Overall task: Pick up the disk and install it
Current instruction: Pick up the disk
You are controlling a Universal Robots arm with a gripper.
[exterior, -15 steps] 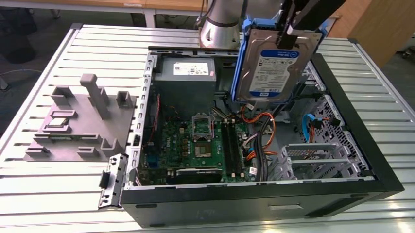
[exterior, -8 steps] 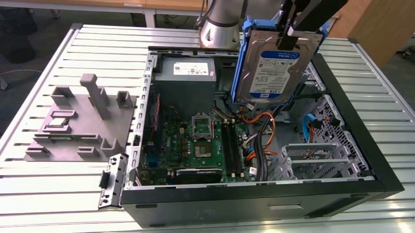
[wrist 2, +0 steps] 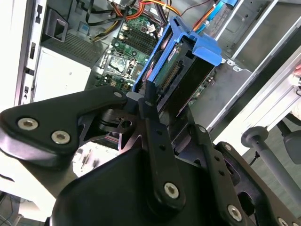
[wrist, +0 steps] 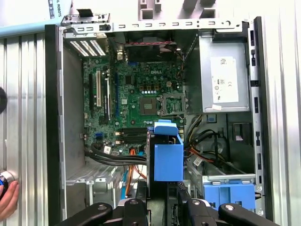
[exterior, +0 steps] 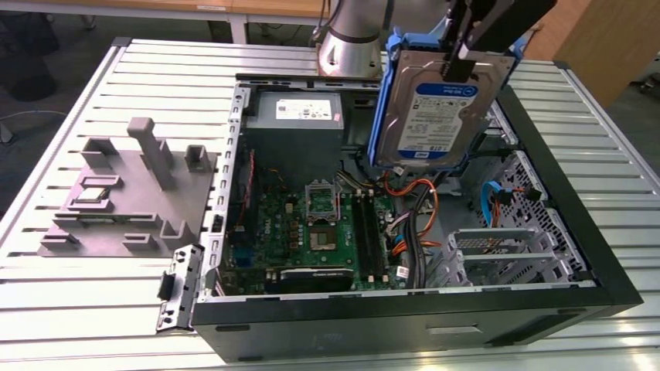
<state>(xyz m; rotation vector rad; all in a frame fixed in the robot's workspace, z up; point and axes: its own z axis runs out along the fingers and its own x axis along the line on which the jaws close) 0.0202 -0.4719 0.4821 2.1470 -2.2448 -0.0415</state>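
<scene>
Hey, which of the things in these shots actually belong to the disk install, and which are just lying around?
Part of the job:
the disk, held above the case
the gripper, jaws shut on it
the open computer case

Just lying about:
grey fixture block on the table
power supply box
second blue bracket in the case
a person's hand beside the case

Your arm (exterior: 356,39) stands at 12 o'clock in the exterior view; gripper (exterior: 466,54) at 1 o'clock, pointing down, jaws clamped on the disk (exterior: 433,108), held aloft.
</scene>
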